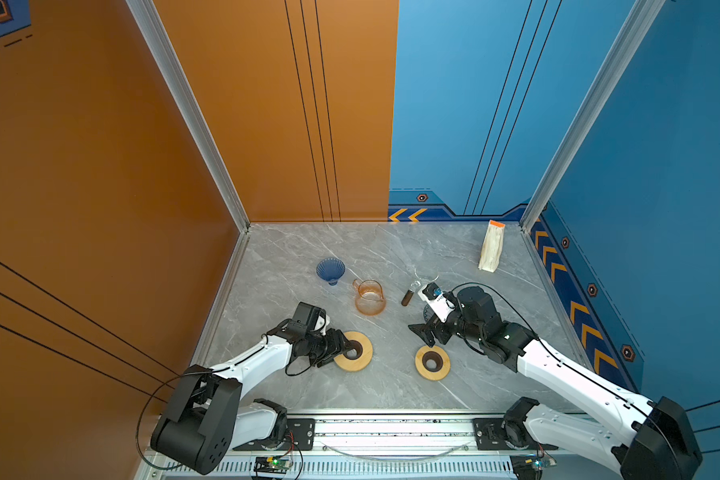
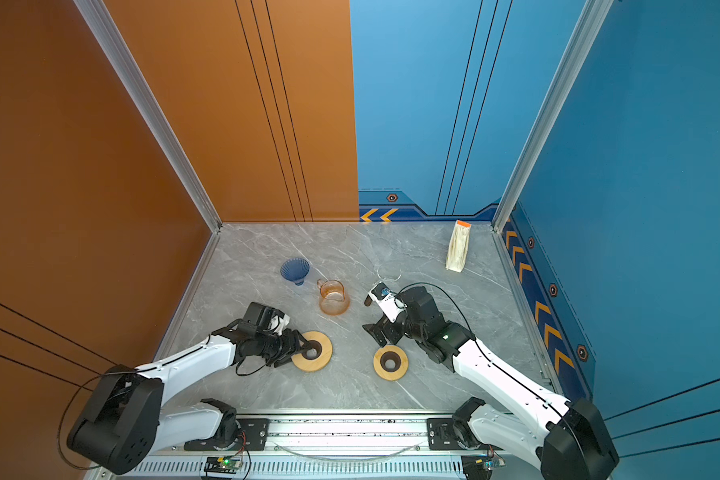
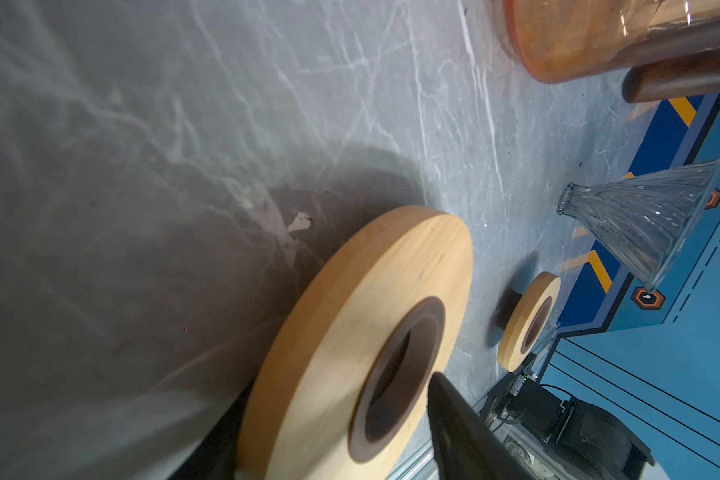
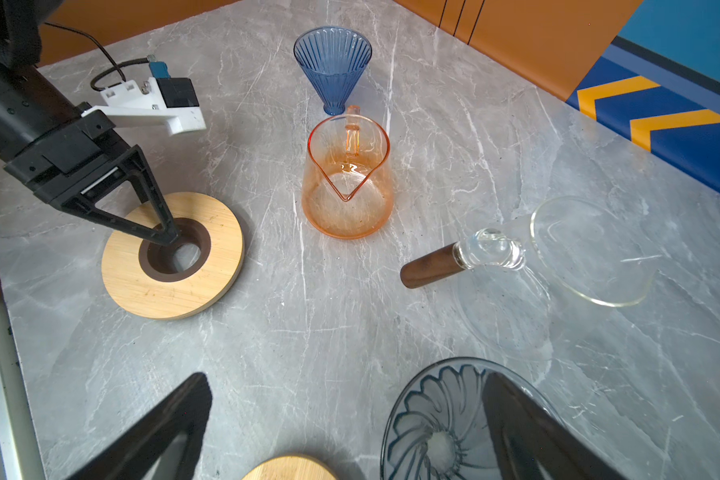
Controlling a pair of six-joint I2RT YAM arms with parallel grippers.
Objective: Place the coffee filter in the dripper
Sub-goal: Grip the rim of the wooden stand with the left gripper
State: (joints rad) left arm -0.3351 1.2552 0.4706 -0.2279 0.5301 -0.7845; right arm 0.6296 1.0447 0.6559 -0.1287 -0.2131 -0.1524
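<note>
The marble bench (image 1: 391,386) carried everything. What looked like the filter pack (image 1: 491,246) stood at its far right corner, well apart from both arms and untouched. The right pincer (image 4: 350,428) hung wide open and empty over a grey fluted dripper (image 4: 437,432), seemingly poised to take it. The left pincer (image 1: 341,355) straddled a wooden ring (image 1: 364,348), one tip in its hole and one outside the rim, probably to lift it as the dripper's stand. Whether it already pinched could not be told.

Table (image 4: 308,332) grey marble-look, smooth; wooden ring (image 4: 142,286) pale, matt; carafe (image 4: 346,199) glossy orange glass; blue dripper (image 4: 332,62) ribbed glass.
</note>
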